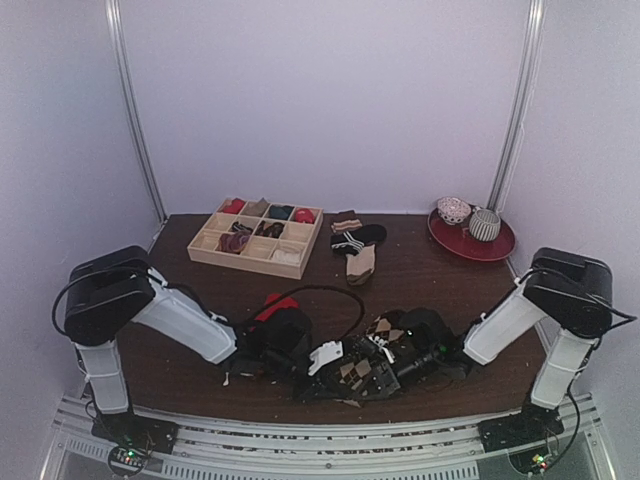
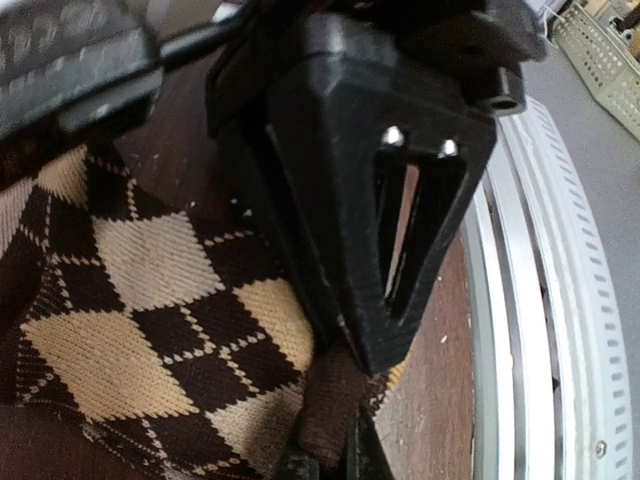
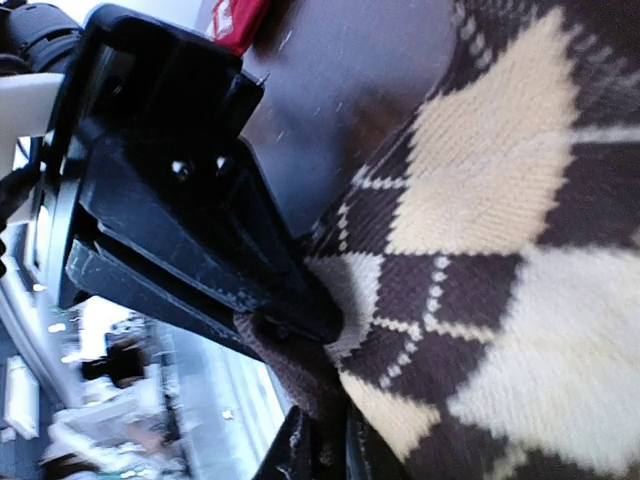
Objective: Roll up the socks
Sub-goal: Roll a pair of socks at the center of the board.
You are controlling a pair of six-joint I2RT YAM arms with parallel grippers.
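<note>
- Socks: the brown argyle sock (image 1: 381, 329) lies bunched at the near edge of the counter (image 1: 450, 295), between the two arms. The red sock (image 1: 280, 303) lies just beside it on the left, partly hidden under the left arm.
- Left gripper (image 2: 335, 410): pressed together on a fold of the argyle sock's dark brown fabric, low against the counter.
- Right gripper (image 3: 300, 385): pinching a brown edge of the same sock, with the tan diamonds spread out just past its fingers.
- Farther back: a wooden tray (image 1: 205, 250) of compartments holding rolled socks, a black striped sock (image 1: 357, 237) touching a tan sock (image 1: 362, 263), and a red plate (image 1: 495, 250) at the right.
</note>
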